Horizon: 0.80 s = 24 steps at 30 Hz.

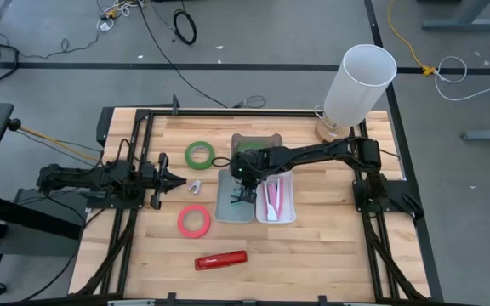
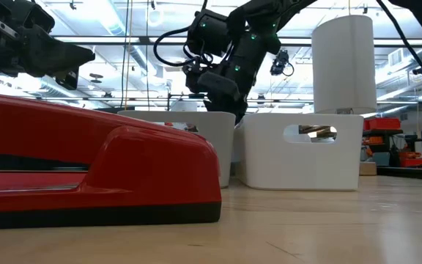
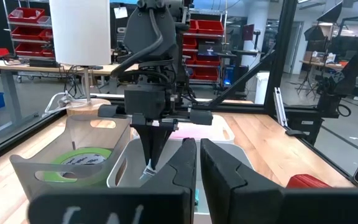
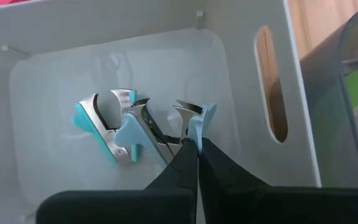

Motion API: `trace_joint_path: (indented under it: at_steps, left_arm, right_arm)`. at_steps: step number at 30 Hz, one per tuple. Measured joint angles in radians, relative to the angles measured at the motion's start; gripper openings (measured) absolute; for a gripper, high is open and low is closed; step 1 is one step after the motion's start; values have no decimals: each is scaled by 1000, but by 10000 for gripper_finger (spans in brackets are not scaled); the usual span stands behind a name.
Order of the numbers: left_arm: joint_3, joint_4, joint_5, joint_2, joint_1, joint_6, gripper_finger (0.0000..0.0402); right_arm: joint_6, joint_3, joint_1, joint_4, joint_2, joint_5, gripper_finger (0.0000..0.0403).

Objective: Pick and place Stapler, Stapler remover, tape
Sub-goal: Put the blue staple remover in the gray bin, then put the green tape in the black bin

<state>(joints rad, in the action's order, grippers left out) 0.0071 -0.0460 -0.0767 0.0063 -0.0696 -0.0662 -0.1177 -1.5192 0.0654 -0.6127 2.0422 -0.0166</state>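
Pinching shut, the right gripper (image 4: pixel 194 144) has its fingertips at the blue handle of a staple remover (image 4: pixel 191 121), low inside a white bin (image 4: pixel 241 81). Fingers are pressed together with the blue tab right at the tips; whether the tab is truly clamped or only touched I cannot tell. A second staple remover (image 4: pixel 107 127) lies on the bin floor just beside the first, metal claws touching or overlapping it.

High view: right gripper (image 1: pixel 243 183) reaches from the right side of the table down into the left of two adjoining white bins (image 1: pixel 226 211). The bin beside it (image 1: pixel 289 212) holds pink items. A dark grey bin (image 1: pixel 266 140) sits just behind them.

Left gripper (image 1: pixel 179 180) hovers over the left half of the table, pointing toward the bins, fingers narrow with only a slit between them, holding nothing (image 3: pixel 197 168).

Task items on the wood table (image 1: pixel 330 255):
- green tape roll (image 1: pixel 200 155), flat, between left gripper and dark bin
- red tape roll (image 1: pixel 194 221), flat, near the white bin's front corner
- red stapler (image 1: pixel 221 259), lying toward the front edge, well apart from both grippers
- small silvery piece (image 1: pixel 195 186) just beside the left gripper tips, too small to identify

White cylinder (image 1: pixel 360 83) stands at the far right corner.
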Motion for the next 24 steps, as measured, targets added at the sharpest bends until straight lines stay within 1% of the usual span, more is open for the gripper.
trace_joint_path:
  at_steps: [6, 12, 16, 22, 24]
  left_arm:
    - [0, 0, 0, 0, 0, 0, 28]
    - [0, 0, 0, 0, 0, 0, 28]
    - [0, 0, 0, 0, 0, 0, 28]
    - [0, 0, 0, 0, 0, 0, 28]
    - [0, 0, 0, 0, 0, 0, 28]
  right_arm:
    - [0, 0, 0, 1, 0, 0, 5]
    - [-1, 0, 0, -5, 0, 0, 31]
    - [0, 0, 0, -13, 0, 0, 59]
    - [-3, 0, 0, -33, -6, 0, 117]
    - [-5, -20, 0, -61, -7, 0, 135]
